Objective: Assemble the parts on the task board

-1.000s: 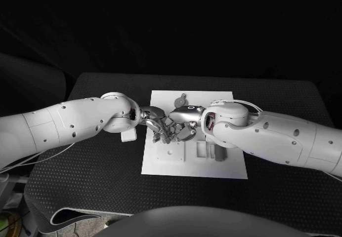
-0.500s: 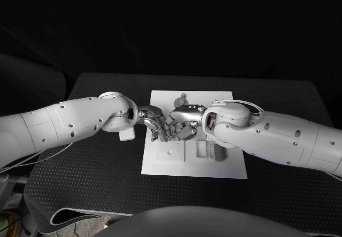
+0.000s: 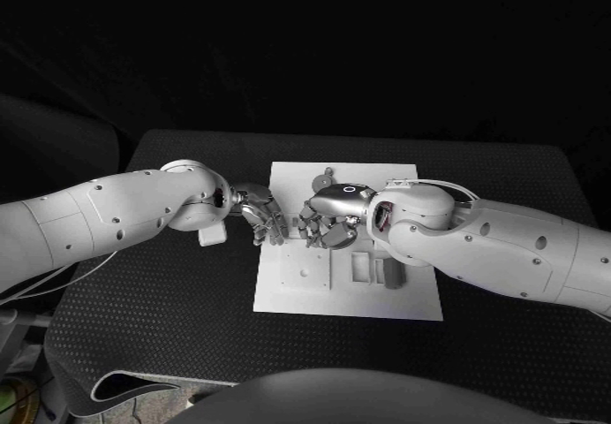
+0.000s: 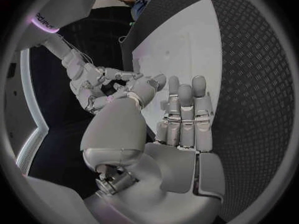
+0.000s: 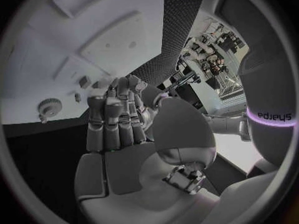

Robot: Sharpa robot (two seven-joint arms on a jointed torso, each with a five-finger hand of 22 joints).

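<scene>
Left hand [image 3: 261, 215] over the board's left edge, empty, fingers straight. Right hand [image 3: 334, 228] curled over one task board [image 3: 382, 300]; grasp unclear.

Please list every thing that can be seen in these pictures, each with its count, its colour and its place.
task board: one, white, in the middle of the table.
table: one, black with a textured top, under the board.
gear-shaped part: one, grey, on the board near its far edge.
raised block: one, pale, on the board's near left area.
dark slotted piece: one, grey, on the board beside the right arm.
left hand: one, silver, over the board's left edge, fingers straight.
right hand: one, silver, over the board's middle; whether it holds something cannot be told.
</scene>
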